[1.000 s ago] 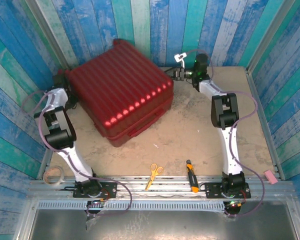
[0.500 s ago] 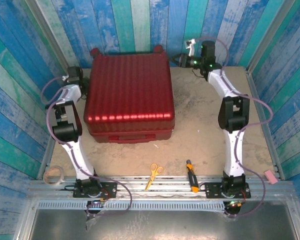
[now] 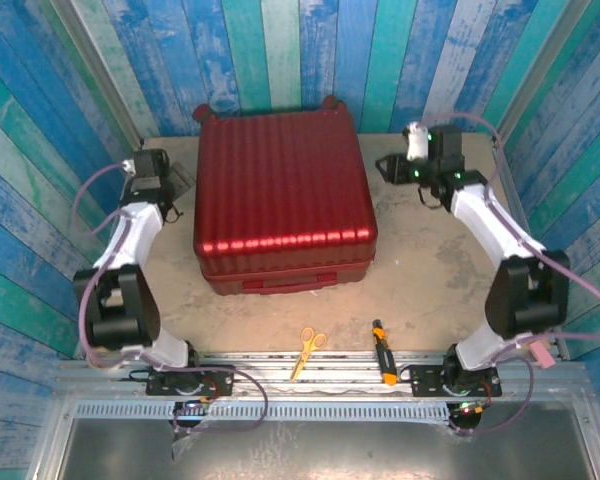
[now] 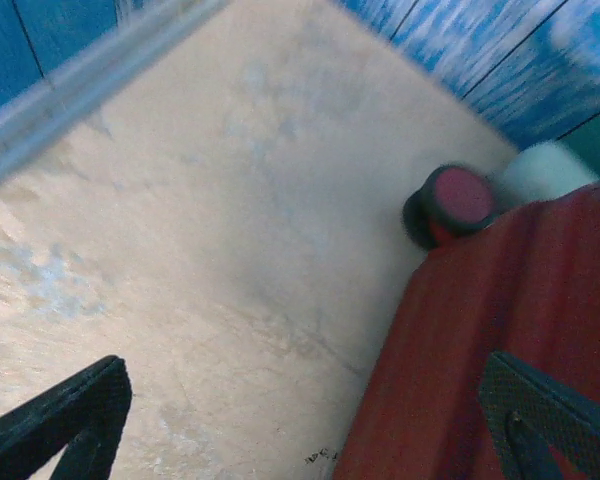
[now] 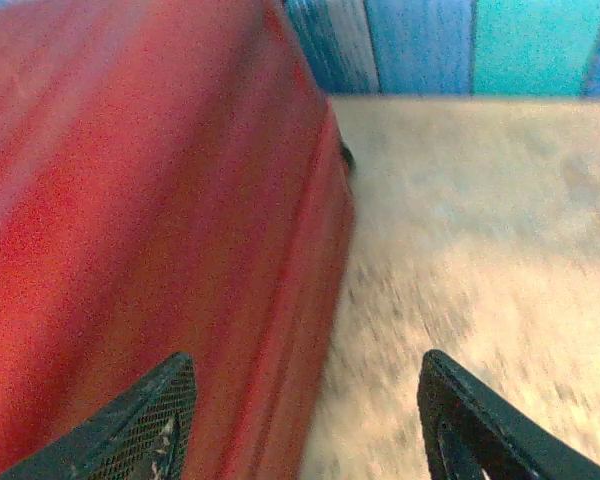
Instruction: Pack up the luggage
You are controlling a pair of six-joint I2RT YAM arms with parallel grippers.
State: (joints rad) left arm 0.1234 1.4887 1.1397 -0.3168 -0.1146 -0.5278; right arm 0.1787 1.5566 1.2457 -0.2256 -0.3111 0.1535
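The luggage (image 3: pixel 280 195), a dark-red ribbed hard-shell suitcase, lies closed and flat mid-table with its wheels toward the back wall. My left gripper (image 3: pixel 178 182) is open just off its left side. In the left wrist view the gripper (image 4: pixel 305 430) hangs over bare table beside the red shell (image 4: pixel 520 320) and a black-red wheel (image 4: pixel 450 205). My right gripper (image 3: pixel 387 168) is open close to the case's right back corner. In the right wrist view the gripper (image 5: pixel 310 420) straddles the case's side edge (image 5: pixel 130 200), gripping nothing.
Yellow-handled scissors (image 3: pixel 308 345) and a screwdriver (image 3: pixel 383 350) lie near the front rail. A tape roll (image 3: pixel 108 350) sits at the front left and a pink object (image 3: pixel 540 353) at the front right. Blue plank walls close in three sides.
The suitcase has swung from a diagonal to square with the table and shifted right. My right gripper has opened and drawn back to the right. My left arm followed along the left side.
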